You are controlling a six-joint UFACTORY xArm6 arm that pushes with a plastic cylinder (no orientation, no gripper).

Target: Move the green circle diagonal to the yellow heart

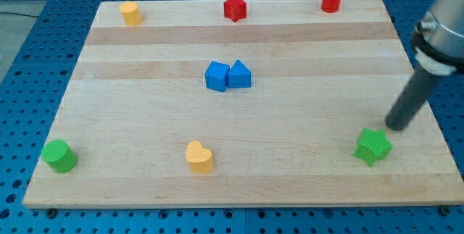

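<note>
Far at the view's right, my tip moves bare beside green star block; green circle block sits bottom-left, left of yellow heart block; crossing risks clipping star or heart.

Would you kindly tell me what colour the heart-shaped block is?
Yellow; the heart shows in the camera view.

Single camera, raised, looks obliquely down across the wooden tabletop from its near long edge toward the far edge. Mid distance: whole tabletop fits, corners nearly at frame sides, blue perforated base around it. Arm enters from the view's upper right, cropped. No second view.
</note>
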